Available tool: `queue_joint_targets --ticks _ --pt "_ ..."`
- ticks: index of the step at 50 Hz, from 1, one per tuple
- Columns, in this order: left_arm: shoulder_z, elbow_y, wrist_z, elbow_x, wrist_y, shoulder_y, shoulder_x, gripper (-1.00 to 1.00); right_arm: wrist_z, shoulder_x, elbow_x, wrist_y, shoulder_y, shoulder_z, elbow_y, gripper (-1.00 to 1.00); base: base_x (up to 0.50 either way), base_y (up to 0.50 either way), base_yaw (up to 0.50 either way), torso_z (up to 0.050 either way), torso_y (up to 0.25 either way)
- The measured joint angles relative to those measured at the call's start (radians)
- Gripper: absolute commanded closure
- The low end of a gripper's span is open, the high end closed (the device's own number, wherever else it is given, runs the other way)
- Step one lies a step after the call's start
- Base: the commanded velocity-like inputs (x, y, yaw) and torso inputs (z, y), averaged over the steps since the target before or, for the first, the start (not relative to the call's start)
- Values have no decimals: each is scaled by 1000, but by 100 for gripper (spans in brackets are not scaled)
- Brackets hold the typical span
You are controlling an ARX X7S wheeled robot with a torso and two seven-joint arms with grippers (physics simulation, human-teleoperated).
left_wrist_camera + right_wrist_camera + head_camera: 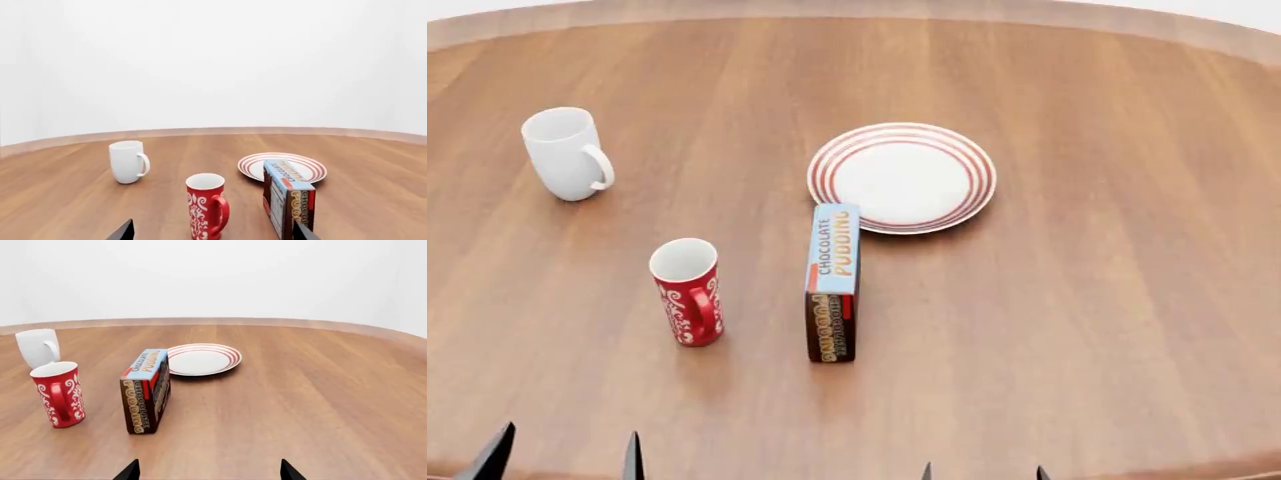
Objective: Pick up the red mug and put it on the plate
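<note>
The red mug [687, 291], pudding box [833, 282] and plate [902, 177] are seen from above only in the head view. Both grippers are cropped to tips; jaws are held wide, empty.

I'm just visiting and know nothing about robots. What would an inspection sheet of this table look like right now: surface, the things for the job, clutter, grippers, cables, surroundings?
Surface: round wooden table, bare wood with no spills seen.
Job's things: red mug upright, empty, apart from everything; plate lying flat with nothing on it.
Clutter: white mug upright at the far left; chocolate pudding box standing on edge between the red mug and the plate, close to the plate's rim.
Grippers: left gripper and right gripper show only fingertips at the near edge, both open, holding nothing.
Cables: nothing seen.
Surroundings: plain white backdrop, nothing else seen.
</note>
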State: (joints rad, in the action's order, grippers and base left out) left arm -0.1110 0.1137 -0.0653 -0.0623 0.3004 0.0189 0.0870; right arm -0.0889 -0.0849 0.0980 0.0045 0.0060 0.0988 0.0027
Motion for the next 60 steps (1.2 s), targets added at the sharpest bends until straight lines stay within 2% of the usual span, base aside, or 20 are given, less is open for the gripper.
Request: queue_joint_targets --ticks 32,45,60 --pt "-26 175 -87 69 391 46 15 -100 -35 -31 38 -12 2 36 0 -100 0 0 0 0 0" --pt "-30 218 -128 97 481 61 19 -100 -47 -41 48 -22 3 46 4 -100 0 0 0 0 0" --pt "-45 233 -152 109 510 67 27 -100 -57 -52 60 -43 -3 56 -3 -100 0 130 0 0 0"
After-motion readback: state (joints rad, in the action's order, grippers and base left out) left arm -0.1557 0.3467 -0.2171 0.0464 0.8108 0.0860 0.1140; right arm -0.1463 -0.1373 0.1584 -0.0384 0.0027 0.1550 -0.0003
